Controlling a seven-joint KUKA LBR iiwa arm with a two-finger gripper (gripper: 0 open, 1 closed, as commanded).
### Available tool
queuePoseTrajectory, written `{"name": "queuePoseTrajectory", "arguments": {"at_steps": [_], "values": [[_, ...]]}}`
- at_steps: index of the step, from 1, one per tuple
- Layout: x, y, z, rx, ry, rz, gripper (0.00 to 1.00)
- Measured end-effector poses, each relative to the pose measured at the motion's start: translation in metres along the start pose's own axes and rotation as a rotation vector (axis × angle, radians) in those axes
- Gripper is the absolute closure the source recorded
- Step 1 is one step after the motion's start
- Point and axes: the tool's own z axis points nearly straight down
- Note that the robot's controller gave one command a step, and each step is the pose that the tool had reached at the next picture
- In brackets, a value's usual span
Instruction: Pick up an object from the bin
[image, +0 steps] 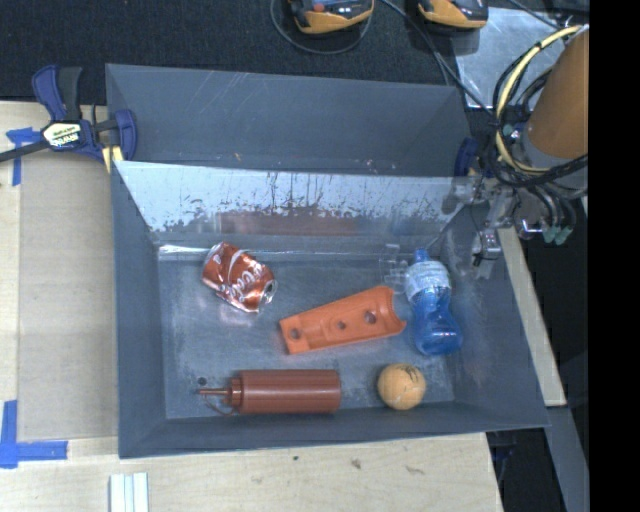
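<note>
Hanging at the frame's right, the gripper (482, 240), its spread impossible to tell, sat near the blue bottle (433, 312), seemingly poised to descend.

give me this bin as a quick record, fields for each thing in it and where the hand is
bin: grey metal bin, five loose things, none stacked
hand: by the right wall, just above and right of the blue bottle
blue bottle: right side, lying down
orange block: centre, slanted, its right end next to the blue bottle
crushed red can: back left
brown squeeze bottle: front, on its side, nozzle pointing left
tan ball: front right, between the squeeze bottle and the blue bottle
</note>
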Motion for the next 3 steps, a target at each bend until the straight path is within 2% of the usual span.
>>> {"name": "queuePoseTrajectory", "arguments": {"at_steps": [1,2,3], "values": [[-0.011,0.017,0.092,0.002,-0.007,-0.083,0.00],[-0.012,0.038,0.121,0.000,-0.002,0.161,0.00],[-0.009,0.080,0.163,0.003,-0.010,-0.177,0.00]]}}
